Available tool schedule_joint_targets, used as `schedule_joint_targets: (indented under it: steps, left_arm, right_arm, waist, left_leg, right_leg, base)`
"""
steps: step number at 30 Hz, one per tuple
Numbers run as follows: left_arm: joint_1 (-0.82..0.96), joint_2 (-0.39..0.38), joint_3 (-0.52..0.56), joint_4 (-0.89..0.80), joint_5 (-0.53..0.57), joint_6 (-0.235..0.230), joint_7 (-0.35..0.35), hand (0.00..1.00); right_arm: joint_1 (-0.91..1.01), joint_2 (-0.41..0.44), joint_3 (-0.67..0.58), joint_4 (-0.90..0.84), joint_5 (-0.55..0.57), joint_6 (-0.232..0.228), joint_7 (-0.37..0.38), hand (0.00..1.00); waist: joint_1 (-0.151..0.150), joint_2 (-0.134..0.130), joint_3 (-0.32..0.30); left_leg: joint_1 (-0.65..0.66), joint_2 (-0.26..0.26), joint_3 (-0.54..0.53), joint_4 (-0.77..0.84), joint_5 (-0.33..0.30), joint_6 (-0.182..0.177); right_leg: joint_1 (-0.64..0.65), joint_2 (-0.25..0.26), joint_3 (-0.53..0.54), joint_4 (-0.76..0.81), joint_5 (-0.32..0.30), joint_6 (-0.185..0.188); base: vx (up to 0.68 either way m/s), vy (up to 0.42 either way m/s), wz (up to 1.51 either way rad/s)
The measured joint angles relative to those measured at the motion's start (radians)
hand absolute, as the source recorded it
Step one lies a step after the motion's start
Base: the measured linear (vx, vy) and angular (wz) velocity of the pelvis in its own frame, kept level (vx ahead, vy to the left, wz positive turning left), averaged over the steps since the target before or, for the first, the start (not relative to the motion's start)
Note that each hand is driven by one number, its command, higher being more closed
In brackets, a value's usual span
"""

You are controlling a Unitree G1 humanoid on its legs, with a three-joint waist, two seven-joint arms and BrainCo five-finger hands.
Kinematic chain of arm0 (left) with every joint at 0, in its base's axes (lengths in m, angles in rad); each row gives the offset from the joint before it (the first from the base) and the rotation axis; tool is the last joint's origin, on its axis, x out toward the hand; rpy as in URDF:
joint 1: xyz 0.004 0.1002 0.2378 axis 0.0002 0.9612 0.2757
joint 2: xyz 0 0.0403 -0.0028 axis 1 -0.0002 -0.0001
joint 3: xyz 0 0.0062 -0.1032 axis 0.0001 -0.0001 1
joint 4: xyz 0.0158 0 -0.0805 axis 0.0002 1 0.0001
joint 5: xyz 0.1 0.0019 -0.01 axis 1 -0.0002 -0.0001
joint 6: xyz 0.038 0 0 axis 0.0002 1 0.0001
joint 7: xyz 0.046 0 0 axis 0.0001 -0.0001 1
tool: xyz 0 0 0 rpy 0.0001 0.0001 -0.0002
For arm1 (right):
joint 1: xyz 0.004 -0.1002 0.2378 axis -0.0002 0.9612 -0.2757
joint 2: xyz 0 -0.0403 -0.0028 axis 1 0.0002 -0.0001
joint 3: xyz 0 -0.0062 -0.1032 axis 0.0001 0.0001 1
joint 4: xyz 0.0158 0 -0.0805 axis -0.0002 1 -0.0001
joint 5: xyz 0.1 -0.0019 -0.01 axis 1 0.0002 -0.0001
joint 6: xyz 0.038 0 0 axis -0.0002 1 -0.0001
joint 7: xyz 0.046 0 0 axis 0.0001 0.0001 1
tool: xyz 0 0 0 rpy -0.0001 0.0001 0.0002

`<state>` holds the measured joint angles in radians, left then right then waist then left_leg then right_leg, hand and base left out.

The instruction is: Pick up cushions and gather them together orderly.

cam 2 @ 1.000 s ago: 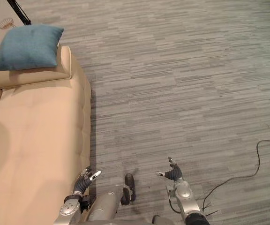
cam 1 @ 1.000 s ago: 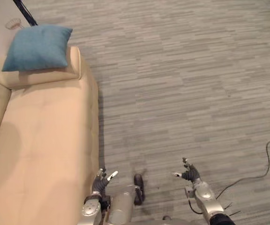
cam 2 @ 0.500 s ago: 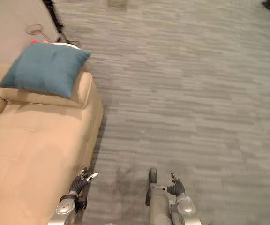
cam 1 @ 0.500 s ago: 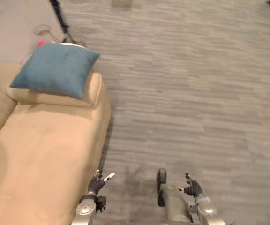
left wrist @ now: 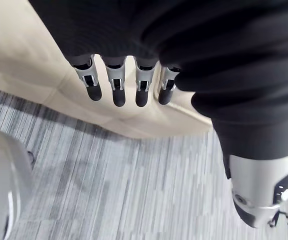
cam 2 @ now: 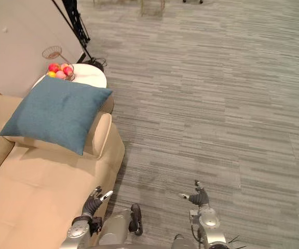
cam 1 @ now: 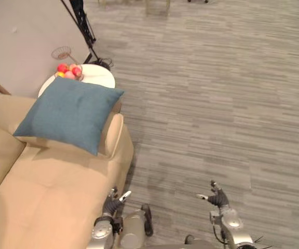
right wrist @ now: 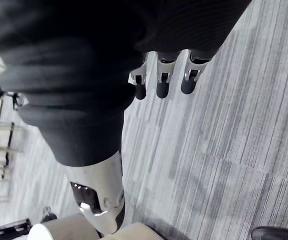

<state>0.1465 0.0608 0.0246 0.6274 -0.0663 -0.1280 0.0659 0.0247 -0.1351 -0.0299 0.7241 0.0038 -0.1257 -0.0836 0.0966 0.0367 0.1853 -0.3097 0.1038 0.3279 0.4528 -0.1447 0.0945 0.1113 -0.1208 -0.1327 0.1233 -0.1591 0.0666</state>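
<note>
A blue cushion (cam 1: 69,113) lies tilted on the arm of the beige sofa (cam 1: 45,197), at the sofa's far end. My left hand (cam 1: 111,203) hangs low at the sofa's front corner, fingers relaxed and holding nothing; its fingers (left wrist: 115,85) show against the sofa's edge. My right hand (cam 1: 217,197) is out over the grey carpet, open and holding nothing, with its fingers (right wrist: 163,75) above the floor. Both hands are far from the cushion.
A small round white side table (cam 1: 95,78) stands past the sofa arm with a wire basket of fruit (cam 1: 68,70) on it. A black stand (cam 1: 82,23) rises by the wall. Grey striped carpet (cam 1: 217,93) spreads to the right.
The camera has swung, so the cushion and sofa arm sit lower and nearer, and the side table has come into sight. Both hands stay low, open, holding nothing.
</note>
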Motion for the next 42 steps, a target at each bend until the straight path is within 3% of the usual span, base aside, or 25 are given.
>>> schedule_joint_targets:
  steps: [1, 2, 4, 5, 6, 8, 10, 13, 14, 15, 16, 17, 18, 20, 21, 23, 24, 25, 27, 29, 33, 38, 42]
  left_arm:
    - [0.01, -0.011, 0.017, 0.0, 0.0, 0.001, 0.0, 0.0]
    - [0.026, -0.02, 0.022, 0.001, 0.0, 0.001, 0.0, 0.0]
    - [0.049, -0.02, 0.018, 0.014, 0.0, 0.006, -0.001, 0.0]
    - [0.063, -0.012, 0.013, 0.016, 0.0, 0.01, 0.0, 0.0]
    - [0.068, -0.007, 0.012, 0.016, 0.0, 0.01, 0.0, 0.0]
    - [0.067, 0.0, 0.014, 0.023, -0.002, 0.01, 0.002, 0.0]
    - [0.047, 0.003, 0.014, 0.046, -0.004, 0.01, 0.004, 0.0]
    - [0.014, 0.0, 0.019, 0.049, -0.013, 0.008, 0.007, 0.0]
    - [0.004, -0.004, 0.018, 0.049, -0.014, 0.007, 0.008, 0.0]
    - [-0.009, -0.003, 0.018, 0.049, -0.013, 0.006, 0.008, 0.0]
    - [-0.015, 0.0, 0.018, 0.049, -0.013, 0.006, 0.008, 0.0]
    - [-0.02, -0.025, 0.021, 0.048, -0.013, 0.007, 0.009, 0.0]
    - [-0.015, -0.032, 0.021, 0.04, -0.012, 0.005, 0.005, 0.0]
    - [-0.015, -0.05, 0.024, 0.033, -0.01, 0.002, 0.004, 0.0]
    - [-0.019, -0.053, 0.023, 0.031, -0.01, -0.001, 0.004, 0.0]
    - [-0.04, -0.068, 0.025, 0.029, -0.011, -0.001, 0.005, 0.0]
    - [-0.043, -0.071, 0.025, 0.027, -0.012, -0.001, 0.006, 0.0]
    - [-0.046, -0.074, 0.024, 0.026, -0.014, -0.001, 0.007, 0.0]
    - [-0.038, -0.073, 0.009, 0.026, -0.014, -0.001, 0.007, 0.0]
    - [-0.05, -0.069, 0.001, 0.026, -0.014, -0.001, 0.006, 0.0]
    - [-0.041, 0.006, -0.021, 0.03, -0.013, 0.003, 0.009, 0.0]
    - [-0.01, 0.056, -0.012, 0.028, -0.009, 0.004, 0.007, 0.0]
    - [-0.019, 0.085, -0.005, -0.002, -0.009, 0.003, 0.004, 0.0]
  right_arm:
    - [-0.009, 0.0, 0.001, 0.0, -0.006, 0.001, 0.001, 0.0]
    - [-0.02, 0.0, 0.001, 0.004, -0.012, 0.001, 0.001, 0.0]
    - [-0.028, 0.005, 0.001, 0.007, -0.017, 0.0, 0.003, 0.0]
    - [-0.011, 0.009, 0.001, 0.008, -0.025, 0.0, 0.003, 0.0]
    - [0.013, 0.009, 0.001, 0.009, -0.036, 0.0, 0.005, 0.0]
    - [0.037, 0.009, 0.014, 0.009, -0.046, 0.0, 0.015, 0.0]
    - [0.047, 0.008, 0.025, 0.01, -0.046, 0.0, 0.025, 0.0]
    - [0.065, 0.007, 0.022, 0.01, -0.045, 0.0, 0.025, 0.0]
    - [0.069, 0.008, 0.019, 0.009, -0.044, 0.0, 0.024, 0.0]
    - [0.08, 0.011, 0.019, 0.001, -0.044, 0.0, 0.023, 0.0]
    - [0.088, 0.011, 0.016, -0.001, -0.043, 0.0, 0.023, 0.0]
    - [0.092, 0.009, -0.011, -0.002, -0.043, 0.006, 0.023, 0.0]
    - [0.089, 0.015, -0.022, -0.014, -0.042, 0.006, 0.021, 0.0]
    - [0.105, 0.021, -0.051, -0.082, -0.032, 0.002, 0.019, 0.0]
    - [0.108, 0.021, -0.05, -0.091, -0.032, 0.0, 0.02, 0.0]
    - [0.127, 0.031, -0.051, -0.122, -0.031, -0.004, 0.019, 0.0]
    - [0.129, 0.031, -0.052, -0.123, -0.029, -0.005, 0.017, 0.0]
    - [0.13, 0.04, -0.053, -0.121, -0.009, -0.005, 0.013, 0.0]
    - [0.126, 0.05, -0.078, -0.107, -0.001, -0.008, 0.007, 0.0]
    - [0.12, 0.046, -0.113, -0.097, 0.003, -0.007, -0.004, 0.0]
    - [0.108, 0.049, -0.134, -0.051, 0.008, -0.002, -0.009, 0.0]
    - [0.1, 0.033, -0.217, -0.044, 0.024, -0.003, -0.026, 0.0]
    - [0.063, -0.021, -0.25, -0.044, 0.026, -0.003, -0.03, 0.0]
  waist:
    - [0.001, -0.001, -0.001]
    - [0.001, 0.0, -0.002]
    - [-0.001, -0.012, -0.006]
    - [-0.011, -0.027, -0.014]
    - [-0.025, -0.033, -0.022]
    - [-0.028, -0.034, -0.032]
    - [-0.03, -0.022, -0.029]
    - [-0.031, -0.017, -0.025]
    - [-0.036, -0.018, -0.025]
    - [-0.038, -0.036, -0.03]
    - [-0.039, -0.041, -0.03]
    - [-0.032, -0.011, -0.033]
    - [-0.024, -0.01, -0.034]
    - [-0.033, -0.008, -0.035]
    - [-0.034, -0.009, -0.035]
    - [-0.033, -0.013, -0.035]
    - [-0.033, -0.014, -0.035]
    - [-0.029, -0.021, -0.033]
    - [-0.032, -0.03, -0.034]
    - [-0.058, -0.02, -0.039]
    - [-0.054, -0.048, -0.054]
    - [-0.059, -0.048, -0.064]
    - [-0.061, -0.055, -0.069]
  left_leg:
    - [0.013, -0.002, 0.016, 0.034, -0.044, 0.021]
    - [0.049, -0.007, 0.025, 0.035, -0.089, 0.016]
    - [0.135, -0.042, 0.009, 0.008, -0.137, 0.016]
    - [0.203, -0.084, -0.03, -0.027, -0.152, 0.024]
    - [0.257, -0.111, -0.074, -0.053, -0.16, 0.031]
    - [0.325, -0.134, -0.144, -0.093, -0.162, 0.035]
    - [0.376, -0.13, -0.23, -0.125, -0.162, 0.034]
    - [0.405, -0.117, -0.366, -0.127, -0.164, 0.029]
    - [0.415, -0.108, -0.429, -0.122, -0.178, 0.005]
    - [0.418, -0.111, -0.49, -0.116, -0.194, -0.024]
    - [0.418, -0.109, -0.526, -0.11, -0.208, -0.046]
    - [0.417, -0.08, -0.577, -0.111, -0.212, -0.072]
    - [0.413, -0.069, -0.581, -0.112, -0.198, -0.095]
    - [0.416, -0.044, -0.633, -0.09, -0.164, -0.145]
    - [0.405, -0.034, -0.634, -0.075, -0.155, -0.158]
    - [0.318, -0.005, -0.575, 0.042, -0.099, -0.221]
    - [0.296, 0.012, -0.532, 0.072, -0.082, -0.227]
    - [0.268, 0.057, -0.399, 0.108, -0.058, -0.217]
    - [0.265, 0.123, -0.161, 0.036, -0.069, -0.195]
    - [0.251, 0.134, -0.009, -0.066, -0.053, -0.185]
    - [0.268, 0.083, 0.015, -0.207, -0.041, -0.174]
    - [0.302, 0.033, 0.038, -0.253, -0.018, -0.147]
    - [0.3, 0.014, 0.064, -0.313, 0.021, -0.143]
  right_leg:
    - [0.007, -0.018, 0.002, 0.049, -0.003, 0.039]
    - [-0.017, -0.025, 0.018, 0.172, -0.019, 0.085]
    - [-0.123, -0.064, 0.063, 0.512, 0.02, 0.191]
    - [-0.209, -0.099, 0.067, 0.753, 0.059, 0.194]
    - [-0.253, -0.127, 0.031, 0.871, 0.026, 0.138]
    - [-0.324, -0.137, -0.028, 0.889, -0.031, 0.052]
    - [-0.383, -0.068, -0.037, 0.734, -0.07, 0.018]
    - [-0.432, 0.061, 0.099, 0.421, -0.053, 0.016]
    - [-0.434, 0.095, 0.173, 0.272, 0.008, 0.015]
    - [-0.424, 0.105, 0.246, 0.129, 0.114, 0.038]
    - [-0.404, 0.104, 0.267, 0.106, 0.215, 0.046]
    - [-0.386, 0.119, 0.221, 0.123, 0.201, 0.02]
    - [-0.393, 0.118, 0.205, 0.155, 0.18, 0.007]
    - [-0.388, 0.097, 0.13, 0.284, 0.07, -0.031]
    - [-0.381, 0.094, 0.111, 0.298, 0.061, -0.039]
    - [-0.322, 0.078, 0.031, 0.266, 0.05, -0.051]
    - [-0.3, 0.075, 0.012, 0.245, 0.048, -0.053]
    - [-0.248, 0.064, -0.032, 0.198, 0.046, -0.059]
    - [-0.207, 0.045, -0.103, 0.155, 0.046, -0.059]
    - [-0.202, 0.028, -0.146, 0.135, 0.046, -0.058]
    - [-0.198, 0.018, -0.138, 0.05, 0.085, -0.018]
    - [-0.172, -0.005, -0.073, -0.022, 0.137, 0.005]
    - [-0.206, -0.004, -0.038, -0.053, 0.183, 0.002]
  base:
    - [0.46, 0.227, 0.22]
    - [0.42, 0.242, 0.22]
    - [0.43, 0.189, 0.38]
    - [0.56, 0.133, 1.0]
    - [0.57, 0.101, 1.22]
    - [0.47, 0.029, 1.19]
    - [0.5, -0.037, 1.14]
    - [0.4, -0.133, 1.52]
    - [0.52, -0.295, 1.83]
    - [0.54, -0.339, 1.93]
    - [0.53, -0.369, 1.72]
    - [0.33, -0.27, 1.15]
    - [0.37, -0.314, 1.22]
    - [0.31, -0.271, 1.33]
    - [0.26, -0.229, 1.5]
    - [0.22, -0.209, 1.51]
    - [0.15, -0.163, 1.33]
    - [0.13, -0.127, 1.14]
    - [0.1, -0.087, 1.12]
    - [0.02, 0.072, 1.2]
    - [-0.02, 0.109, 0.5]
    - [-0.07, 0.094, -0.14]
    - [-0.13, 0.024, -0.22]
